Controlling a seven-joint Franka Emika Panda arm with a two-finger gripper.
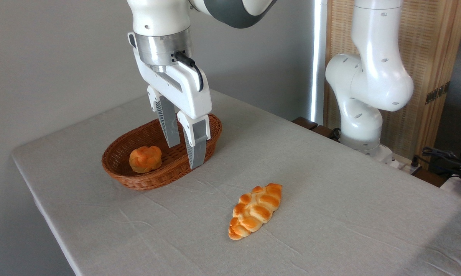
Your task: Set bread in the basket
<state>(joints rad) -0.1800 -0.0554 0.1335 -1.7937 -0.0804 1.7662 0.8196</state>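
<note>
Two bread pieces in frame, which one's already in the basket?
The small round knotted orange bun: it sits inside the oval brown wicker basket. The long braided golden loaf lies on the grey tablecloth, outside it, clear of the open gripper.

There is one long braided bread [256, 210] lying on the counter [330, 199], and one small round knotted bun [145, 158] sitting inside one brown wicker basket [138, 180]. That makes two baked things in all. There are two robot arms [368, 76], and the one over the basket has one gripper [184, 155] with two jaws.
</note>
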